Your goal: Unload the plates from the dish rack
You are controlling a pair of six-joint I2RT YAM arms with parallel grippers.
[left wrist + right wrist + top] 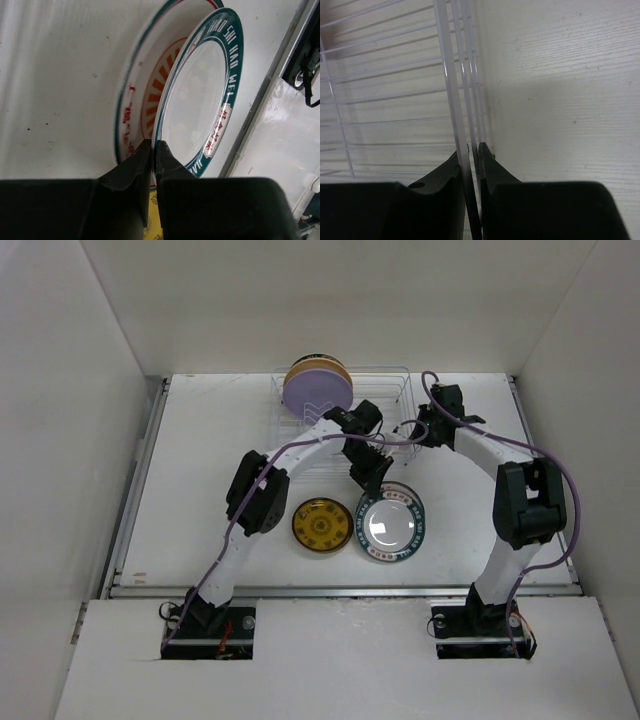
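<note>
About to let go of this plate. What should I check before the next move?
1. Left pincer grips teal plate's rim: ok.
2. Teal plate over sunburst plate: ok.
3. Teal plate lying flat: cannot tell.
4. Right pincer clamps rack wire: ok.
5. Gold plate apart from teal plate: ok.
6. Rack emptied: not ok, lavender plate stands inside.

Left gripper pinched shut; right gripper seemingly clamped (slim gap between jaws).

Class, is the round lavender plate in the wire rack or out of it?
In. The round lavender plate stands on edge inside the silver-white wire dish rack, a yellow plate behind it.
</note>
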